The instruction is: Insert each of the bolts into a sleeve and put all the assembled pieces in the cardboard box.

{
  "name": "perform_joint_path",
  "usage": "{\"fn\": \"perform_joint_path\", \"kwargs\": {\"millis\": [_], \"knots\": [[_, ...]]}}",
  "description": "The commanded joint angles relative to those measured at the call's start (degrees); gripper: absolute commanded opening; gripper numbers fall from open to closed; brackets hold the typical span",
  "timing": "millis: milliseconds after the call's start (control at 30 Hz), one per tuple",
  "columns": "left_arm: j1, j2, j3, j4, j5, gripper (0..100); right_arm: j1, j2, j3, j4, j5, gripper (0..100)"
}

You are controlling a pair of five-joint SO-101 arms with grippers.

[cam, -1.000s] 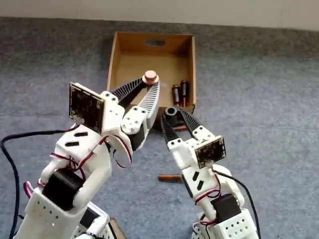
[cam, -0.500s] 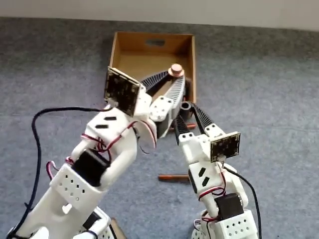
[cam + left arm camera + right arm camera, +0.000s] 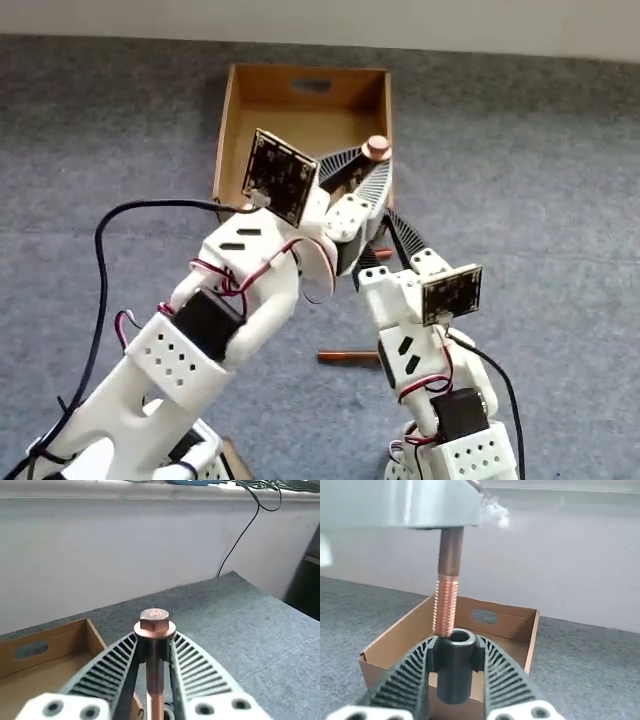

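Left claw (image 3: 155, 639) is clenched on the bolt (image 3: 155, 626) just under its hex head, with the shank hanging straight down. Right claw (image 3: 456, 644) grasps the sleeve (image 3: 455, 672) upright, bore facing up, in front of the box (image 3: 230, 120), which sits at 12 o'clock on the desk (image 3: 540, 220).

Over the last second I have swung my left arm from above the middle of the box toward 3 o'clock. The right claw has shifted a little the same way, so the bolt now stands over the sleeve near the box's 5 o'clock corner.

Seen from my right wrist, the threaded tip is at the sleeve's rim, off to one side of the bore and not in it. Whether it touches I cannot tell. The approach is done but the insertion is not, and I judge a small sideways correction is needed before lowering.

One spare bolt (image 3: 340, 355) lies on the desk at 6 o'clock, not yet sleeved.
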Motion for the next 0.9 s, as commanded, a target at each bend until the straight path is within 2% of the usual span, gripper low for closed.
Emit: {"fn": "perform_joint_path", "kwargs": {"millis": [0, 867], "knots": [[1.63, 0.04, -1.8, -3.34, 0.26, 1, 0.66, -0.66, -0.48, -1.19, -0.44, 0.5], [-0.22, 0.22, 1.71, -4.92, 0.18, 1, 0.66, -0.66, -0.66, -1.1, -0.44, 0.5]]}}
